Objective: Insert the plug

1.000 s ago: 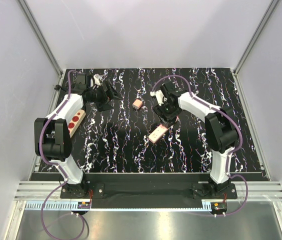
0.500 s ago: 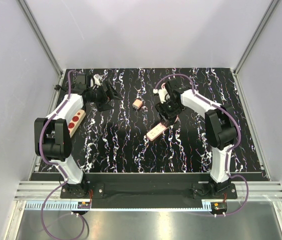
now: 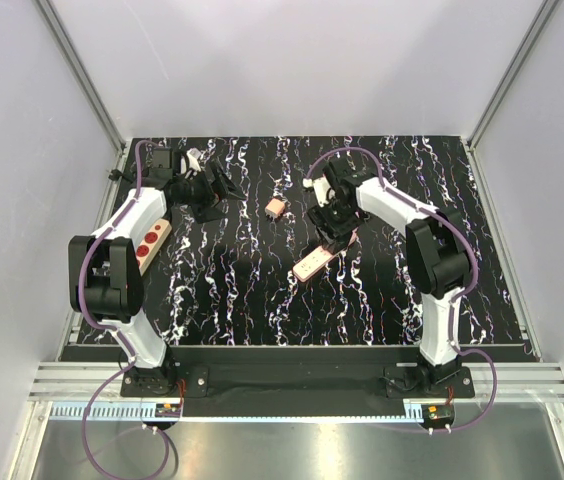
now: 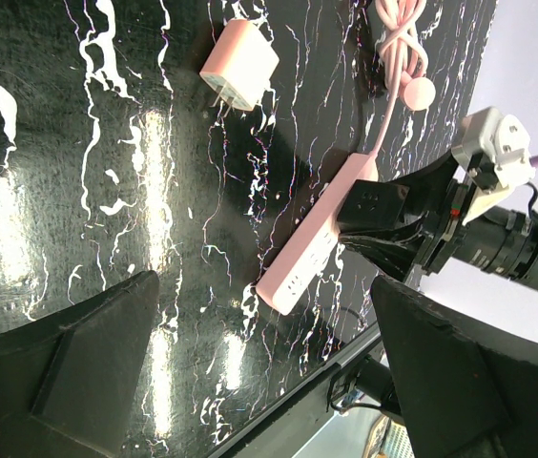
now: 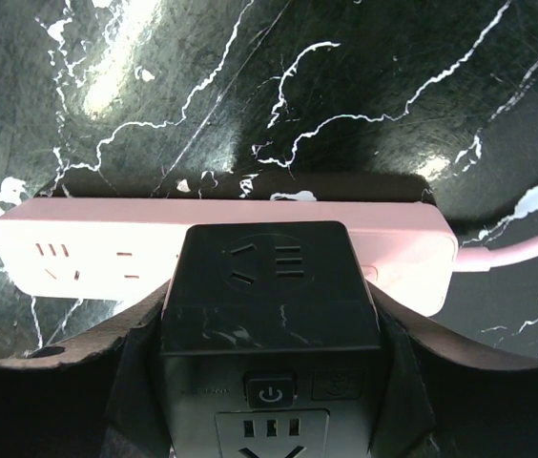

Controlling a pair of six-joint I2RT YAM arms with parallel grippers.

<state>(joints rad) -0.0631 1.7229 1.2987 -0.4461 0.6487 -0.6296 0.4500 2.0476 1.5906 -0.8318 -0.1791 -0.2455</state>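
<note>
While L gripper (image 3: 224, 188) hangs well left of the pink strip (image 3: 310, 265), fingers wide apart, R gripper (image 3: 330, 238) sits over strip's cord end, fingers clamped on a black socket block (image 5: 269, 286); plug (image 3: 276, 208) lies loose on table, up-left of strip.

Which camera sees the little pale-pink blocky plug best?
The left wrist camera: the little pale-pink blocky plug lies close and unblocked, metal prongs showing. The top camera shows it only as a tiny speck. The right wrist camera misses it, seeing the long pink power strip instead.
</note>
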